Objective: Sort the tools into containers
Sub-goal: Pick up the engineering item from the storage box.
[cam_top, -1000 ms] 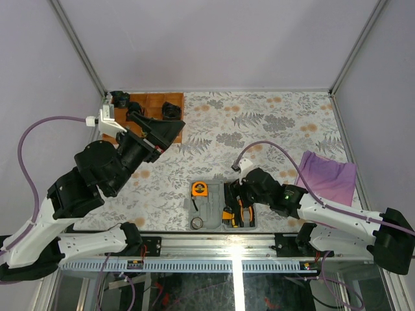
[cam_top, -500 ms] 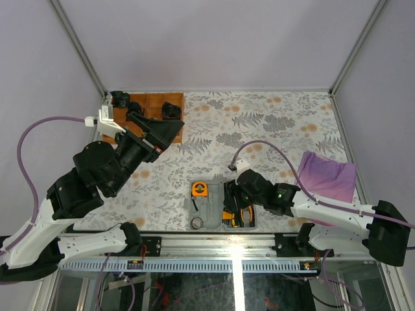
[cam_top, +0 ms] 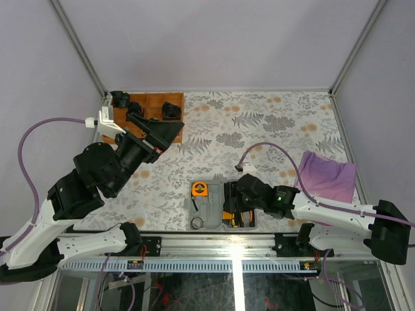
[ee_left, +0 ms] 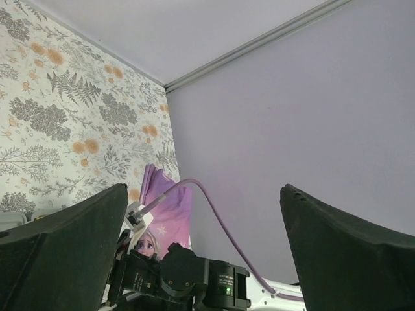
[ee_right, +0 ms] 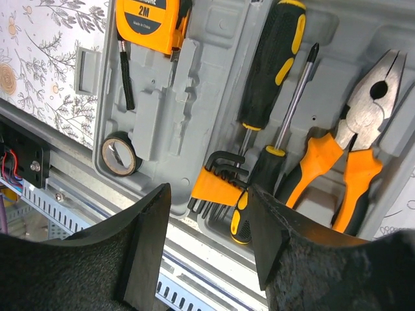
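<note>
An open grey case (ee_right: pixel 175 110) lies at the table's near edge (cam_top: pixel 209 208). In it are an orange tape measure (ee_right: pixel 148 19) (cam_top: pixel 199 189) with a thin black strap (ee_right: pixel 126 74), a thick black-and-yellow screwdriver (ee_right: pixel 271 61), a slim screwdriver (ee_right: pixel 272 168), orange-handled pliers (ee_right: pixel 353 142) and an orange holder of hex keys (ee_right: pixel 220 184). My right gripper (ee_right: pixel 209 191) (cam_top: pixel 232 210) hovers open over the hex keys, holding nothing. Over the far left of the table, my left gripper (ee_left: pixel 204 189) (cam_top: pixel 159 126) is raised, wide open and empty.
A black tape roll (ee_right: pixel 120 153) lies in the case's near left corner. A brown tray (cam_top: pixel 150 107) with black items sits at the far left. A purple cloth (cam_top: pixel 327 175) lies at the right. The metal rail (ee_right: pixel 194 259) runs just past the case.
My right gripper has shifted toward the near end of the case, and its jaws have narrowed. The left arm has not moved.
</note>
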Robot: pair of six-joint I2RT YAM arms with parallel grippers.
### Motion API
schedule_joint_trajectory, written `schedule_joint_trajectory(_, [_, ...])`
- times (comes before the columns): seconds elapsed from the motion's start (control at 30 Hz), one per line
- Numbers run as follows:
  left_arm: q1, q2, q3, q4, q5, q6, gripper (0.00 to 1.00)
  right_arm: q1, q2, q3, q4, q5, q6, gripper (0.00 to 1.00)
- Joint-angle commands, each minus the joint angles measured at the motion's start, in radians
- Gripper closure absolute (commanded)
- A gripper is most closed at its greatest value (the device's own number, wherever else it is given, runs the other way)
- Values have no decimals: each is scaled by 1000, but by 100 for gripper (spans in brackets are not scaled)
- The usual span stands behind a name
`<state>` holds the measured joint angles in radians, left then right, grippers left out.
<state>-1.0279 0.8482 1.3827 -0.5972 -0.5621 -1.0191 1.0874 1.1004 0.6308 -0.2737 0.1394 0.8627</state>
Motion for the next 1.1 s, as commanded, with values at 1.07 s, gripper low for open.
schedule_joint_trajectory(1.07, [-4,-101,-332,-101,-13,-122,1,132,347,173,-157,108,143,53])
